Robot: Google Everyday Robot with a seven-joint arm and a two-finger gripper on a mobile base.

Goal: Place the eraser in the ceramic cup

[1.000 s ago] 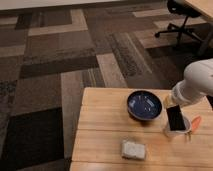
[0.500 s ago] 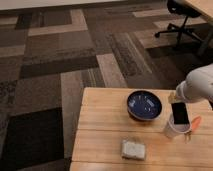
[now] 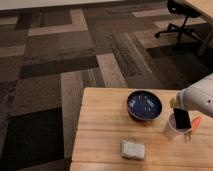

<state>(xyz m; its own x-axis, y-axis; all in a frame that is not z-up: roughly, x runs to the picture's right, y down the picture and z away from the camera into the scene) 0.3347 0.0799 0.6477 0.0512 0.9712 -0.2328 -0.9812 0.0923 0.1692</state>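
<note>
So the biggest thing here is the floor (image 3: 75,55), carpet tiles in a patchwork of browns, greys and tans, taking up most of the view. An office chair (image 3: 180,17) on a wheeled base sits at the top right, right beside another wooden table.

Next down is the desk (image 3: 100,135), light wooden planks, filling the lower right. The robot arm (image 3: 200,97) comes in from the right edge, a chunky white segment reaching over the desk's right side.

On the desk, the wide dark blue bowl (image 3: 144,105) sits near the back, glossy inside. Just right of it and a bit nearer the camera is the ceramic cup (image 3: 171,131), small, white, upright, narrower than the bowl. Front and center-ish there's a whitish rectangular pad (image 3: 133,149), lying flat, apart from the bowl and cup.

The eraser (image 3: 181,119) is a flat black oblong block, plain and matte, standing nearly upright with a slight tilt. Its lower end is right at the cup's mouth, looks like it's dipping into the opening, but I can't tell how far in it goes. The gripper (image 3: 177,106) is directly above the cup at the eraser's top end, and seems to have the eraser pinched between its fingers.

Smallest bit: an orange thing (image 3: 196,121) poking out just right of the cup, can't tell what it is.
</note>
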